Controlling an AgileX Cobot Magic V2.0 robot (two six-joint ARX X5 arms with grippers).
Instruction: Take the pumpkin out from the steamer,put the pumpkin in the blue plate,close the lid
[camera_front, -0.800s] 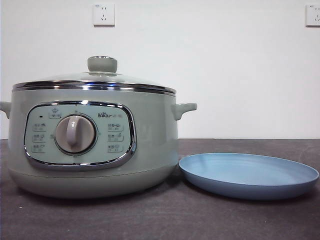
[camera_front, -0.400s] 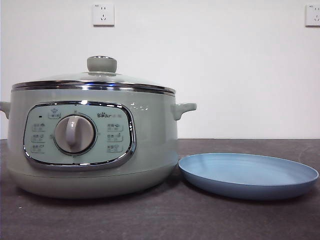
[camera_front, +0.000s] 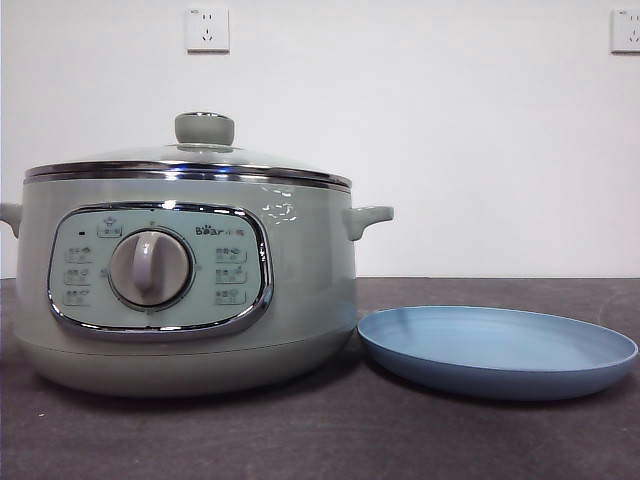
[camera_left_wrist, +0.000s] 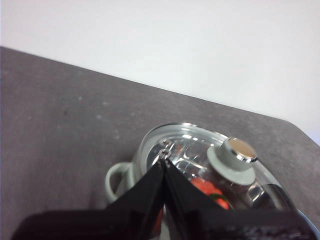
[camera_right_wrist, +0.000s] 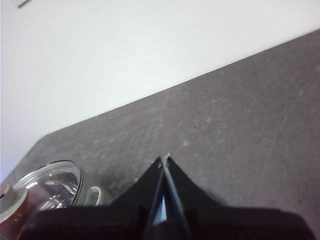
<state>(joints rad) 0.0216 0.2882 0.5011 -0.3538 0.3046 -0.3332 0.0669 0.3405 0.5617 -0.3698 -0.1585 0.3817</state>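
Note:
The sage-green steamer (camera_front: 190, 290) stands at the left of the dark table, with its glass lid (camera_front: 190, 160) shut on it and the green knob (camera_front: 205, 128) on top. The blue plate (camera_front: 497, 350) lies empty to its right. In the left wrist view my left gripper (camera_left_wrist: 164, 159) is shut and empty, drawn back from the steamer. The orange-red pumpkin (camera_left_wrist: 210, 190) shows through the glass. My right gripper (camera_right_wrist: 165, 159) is shut and empty with the blue plate just beyond its fingers, with the steamer (camera_right_wrist: 50, 187) off to one side.
Two wall sockets (camera_front: 207, 30) sit high on the white wall behind. The steamer's side handle (camera_front: 368, 218) sticks out toward the plate. Dark grey table (camera_front: 330, 440) runs in front of both.

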